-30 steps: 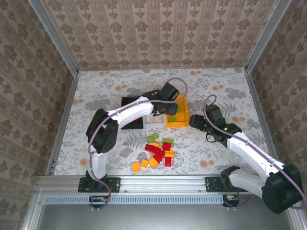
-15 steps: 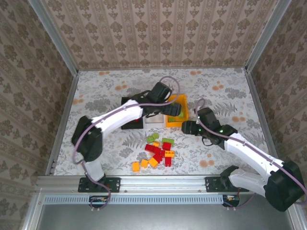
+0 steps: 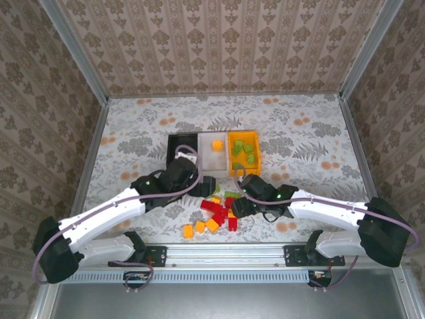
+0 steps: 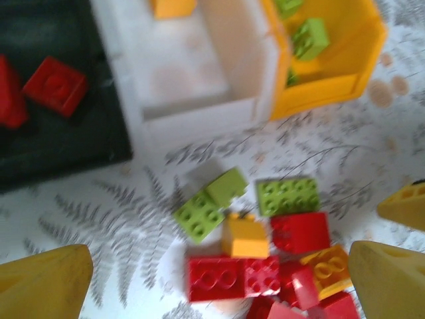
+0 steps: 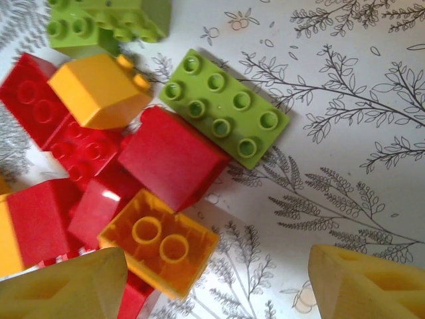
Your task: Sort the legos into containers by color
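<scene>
Bricks (image 3: pixel 216 216), red, green and orange, lie heaped on the tabletop (image 3: pixel 133 133) nearest the arms. Right arm's (image 3: pixel 325 206) jaws hang partly open over the heap, an orange brick (image 5: pixel 159 249) just beside one finger (image 5: pixel 63 286), nothing gripped. Left arm's (image 3: pixel 113 212) jaws gape wide and empty just beyond. Farther back, the black bin (image 3: pixel 176 143) holds red ones (image 4: pixel 56 85), the white bin (image 3: pixel 211 159) an orange one, the orange bin (image 3: pixel 242 172) green.

My left arm (image 3: pixel 106 214) and right arm (image 3: pixel 329 207) are white-shelled, with black joints (image 3: pixel 385 236) and lilac cables (image 3: pixel 34 260); my fingers (image 4: pixel 46 282) are yellow wedges.
</scene>
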Motion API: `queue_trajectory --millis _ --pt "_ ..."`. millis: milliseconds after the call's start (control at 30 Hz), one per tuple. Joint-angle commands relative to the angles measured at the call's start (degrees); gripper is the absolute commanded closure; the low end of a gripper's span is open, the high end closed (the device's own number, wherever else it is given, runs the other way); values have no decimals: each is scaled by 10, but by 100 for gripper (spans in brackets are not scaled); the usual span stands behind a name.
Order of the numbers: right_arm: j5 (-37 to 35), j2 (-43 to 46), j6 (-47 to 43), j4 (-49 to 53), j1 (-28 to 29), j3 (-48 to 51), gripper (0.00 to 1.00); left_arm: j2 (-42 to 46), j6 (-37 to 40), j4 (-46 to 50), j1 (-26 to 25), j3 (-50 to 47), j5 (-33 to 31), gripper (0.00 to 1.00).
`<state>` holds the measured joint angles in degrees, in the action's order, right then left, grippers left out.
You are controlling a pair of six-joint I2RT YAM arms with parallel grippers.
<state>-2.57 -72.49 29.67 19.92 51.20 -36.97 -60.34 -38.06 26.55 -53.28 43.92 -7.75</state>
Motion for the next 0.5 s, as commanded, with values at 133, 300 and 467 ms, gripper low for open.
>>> queue_trajectory --millis 133,300,467 --pt "-61 -90 42 -36 12 -66 25 104 -76 36 -2 -78 -47 0" --pt "-74 -150 99 -38 23 -95 25 137 -86 48 -1 -99 -59 0" --pt "-129 -193 110 21 40 -137 25 143 -82 58 1 -101 -64 0"
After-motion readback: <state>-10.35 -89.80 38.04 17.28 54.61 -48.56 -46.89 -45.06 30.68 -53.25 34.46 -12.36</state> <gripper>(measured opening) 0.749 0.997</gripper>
